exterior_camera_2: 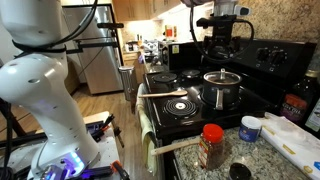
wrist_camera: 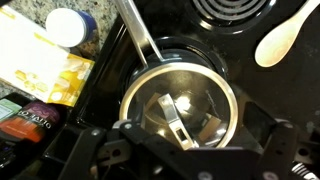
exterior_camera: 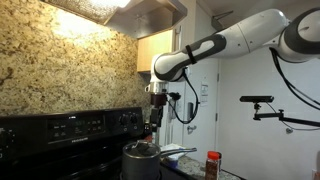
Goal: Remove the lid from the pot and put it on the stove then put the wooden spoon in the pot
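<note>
Hovering above lid, hand wide open

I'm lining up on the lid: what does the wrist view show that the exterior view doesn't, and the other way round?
Wrist view only: the handle on the lid seen from straight above, near the middle of the frame. An exterior view only: the open claw hanging clear above the lid, the full length of the wooden spoon lying on the stove, and a red-capped shaker. Both: the pot with its lid on, and the spoon's rounded end beside it.
</note>
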`<act>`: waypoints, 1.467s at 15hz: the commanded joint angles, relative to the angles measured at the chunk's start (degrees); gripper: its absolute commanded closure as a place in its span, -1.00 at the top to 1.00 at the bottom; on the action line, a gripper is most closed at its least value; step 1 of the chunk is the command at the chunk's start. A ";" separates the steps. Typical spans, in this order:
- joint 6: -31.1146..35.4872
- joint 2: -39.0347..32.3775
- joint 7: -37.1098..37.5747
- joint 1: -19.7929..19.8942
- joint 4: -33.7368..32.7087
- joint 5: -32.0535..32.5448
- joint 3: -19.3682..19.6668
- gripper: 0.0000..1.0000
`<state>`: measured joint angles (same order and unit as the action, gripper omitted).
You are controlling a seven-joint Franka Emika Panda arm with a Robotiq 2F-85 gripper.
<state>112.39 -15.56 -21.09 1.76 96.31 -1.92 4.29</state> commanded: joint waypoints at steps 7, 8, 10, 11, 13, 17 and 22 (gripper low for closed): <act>-0.45 -14.85 -11.11 5.41 -15.02 -3.28 -5.83 1.00; -0.49 -16.06 -12.32 5.86 -16.37 -3.26 -6.27 1.00; -0.87 -18.13 -14.56 6.70 -18.86 -3.42 -7.13 1.00; -1.06 -19.05 -14.74 6.77 -20.00 -3.07 -7.21 1.00; -1.55 -20.40 -15.54 7.07 -21.94 -2.82 -7.50 0.47; -2.84 -22.01 -16.53 7.24 -24.45 -2.77 -8.06 -0.06; -5.36 -22.46 -16.79 7.19 -25.79 -2.79 -8.43 -0.73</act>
<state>109.18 -36.41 -35.82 7.83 73.44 -4.07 -3.28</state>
